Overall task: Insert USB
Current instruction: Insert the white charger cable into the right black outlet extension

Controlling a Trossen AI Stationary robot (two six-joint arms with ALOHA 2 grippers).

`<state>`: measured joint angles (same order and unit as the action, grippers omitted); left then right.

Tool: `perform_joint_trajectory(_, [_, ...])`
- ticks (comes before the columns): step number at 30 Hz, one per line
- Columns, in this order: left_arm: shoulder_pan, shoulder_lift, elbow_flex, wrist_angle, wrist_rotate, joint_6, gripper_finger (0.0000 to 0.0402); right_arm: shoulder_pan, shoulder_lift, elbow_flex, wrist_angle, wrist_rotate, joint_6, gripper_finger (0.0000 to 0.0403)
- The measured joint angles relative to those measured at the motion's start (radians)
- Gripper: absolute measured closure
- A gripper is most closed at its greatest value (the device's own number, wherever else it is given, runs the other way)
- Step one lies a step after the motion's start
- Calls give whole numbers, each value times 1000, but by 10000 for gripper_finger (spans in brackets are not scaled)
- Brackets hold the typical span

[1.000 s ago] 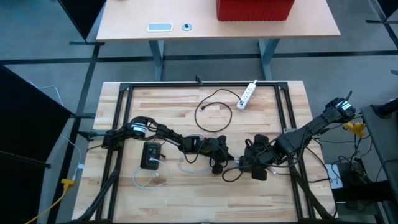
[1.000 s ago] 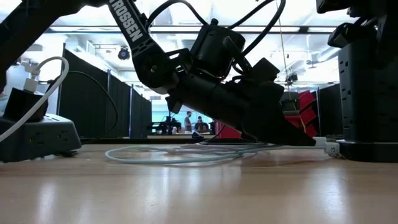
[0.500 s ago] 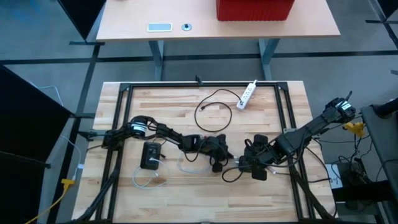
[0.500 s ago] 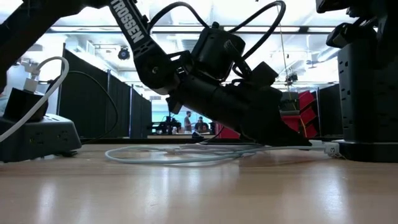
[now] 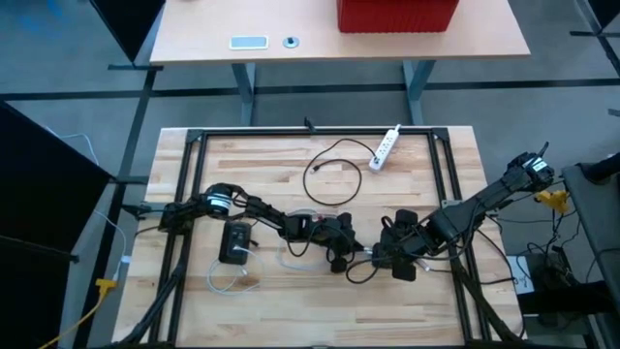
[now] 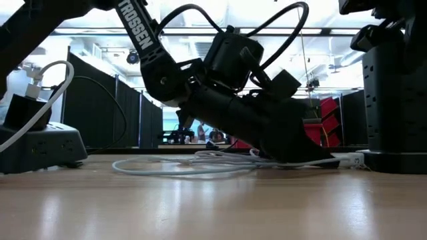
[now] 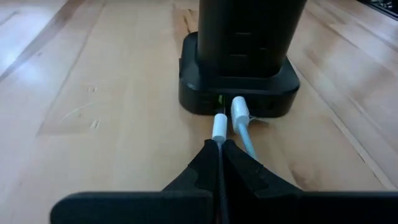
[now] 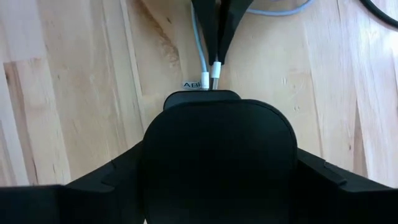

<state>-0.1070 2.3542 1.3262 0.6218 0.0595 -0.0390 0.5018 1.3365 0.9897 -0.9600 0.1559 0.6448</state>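
The left gripper (image 7: 219,152) was pinched tight on a white plug (image 7: 219,127), its tip at the black hub (image 7: 236,93) beside another white plug (image 7: 240,114); the right gripper (image 8: 217,168) stood wide, clamped around the hub's sides on the wooden table (image 5: 291,165).

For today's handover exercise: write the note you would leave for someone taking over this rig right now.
Left end effector: shut on the white USB plug, its tip at the black hub.
Right end effector: clamped around the hub, steadying it on the table.
A second white plug sits in the neighbouring port.
Done: plug picked up and lined up with the port.
Left: push it fully home, then release; I cannot tell how deep it is.
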Motion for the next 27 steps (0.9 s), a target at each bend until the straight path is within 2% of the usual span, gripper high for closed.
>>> perform_joint_trajectory(27, [-13, -12, -3, 18, -9, -5, 401, 0, 0, -1, 6, -1, 1, 142])
